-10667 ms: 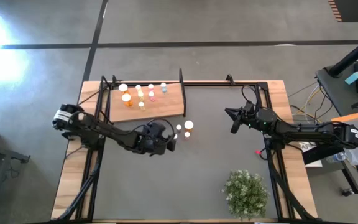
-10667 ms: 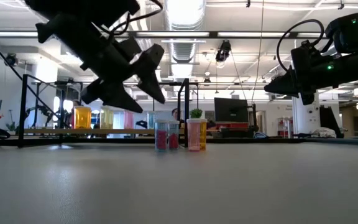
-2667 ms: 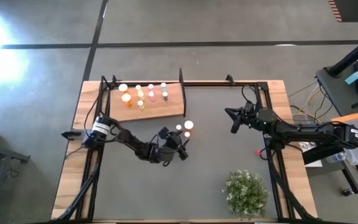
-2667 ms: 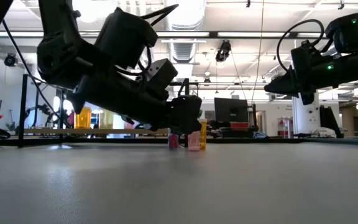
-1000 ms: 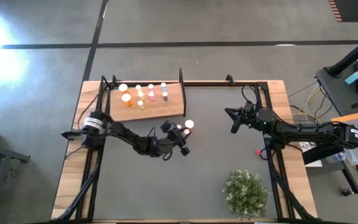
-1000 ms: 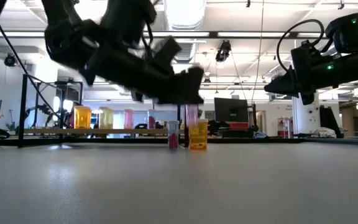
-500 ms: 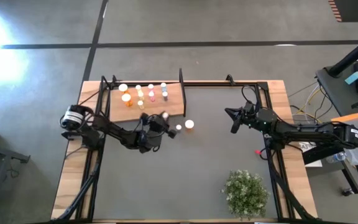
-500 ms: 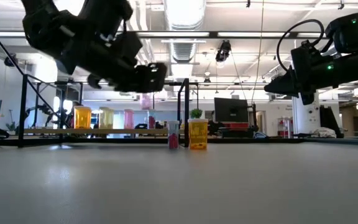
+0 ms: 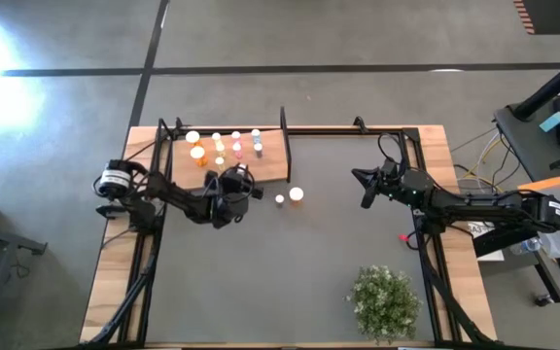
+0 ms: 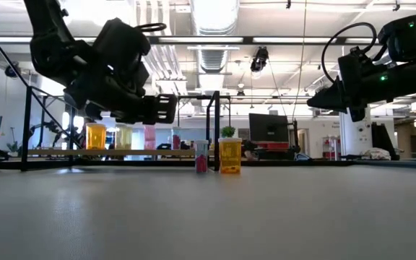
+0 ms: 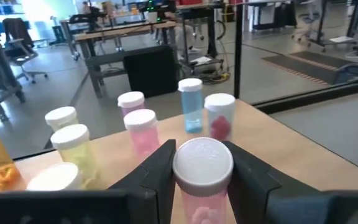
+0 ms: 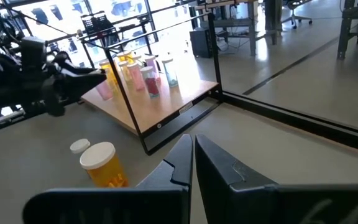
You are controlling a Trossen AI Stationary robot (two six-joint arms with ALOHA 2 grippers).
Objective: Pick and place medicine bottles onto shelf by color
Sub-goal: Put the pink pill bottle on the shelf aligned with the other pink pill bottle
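Delivery is under way: left gripper point(image 11: 202, 163), jaws clamped on a pink bottle point(image 11: 202, 180), must set it among the shelf's point(image 9: 265, 170) pinks.

Pink white-capped bottle point(image 11: 202, 180) between dark fingers point(image 11: 157, 171); light-brown shelf point(image 9: 265, 171); dark grey mat point(image 9: 309, 272).

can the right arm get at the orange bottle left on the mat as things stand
Probably yes. The right gripper hangs shut over bare mat, with nothing between it and the orange bottle except open table. The small bottle stands on the far side, and the left gripper, holding a pink bottle, is off by the shelf.
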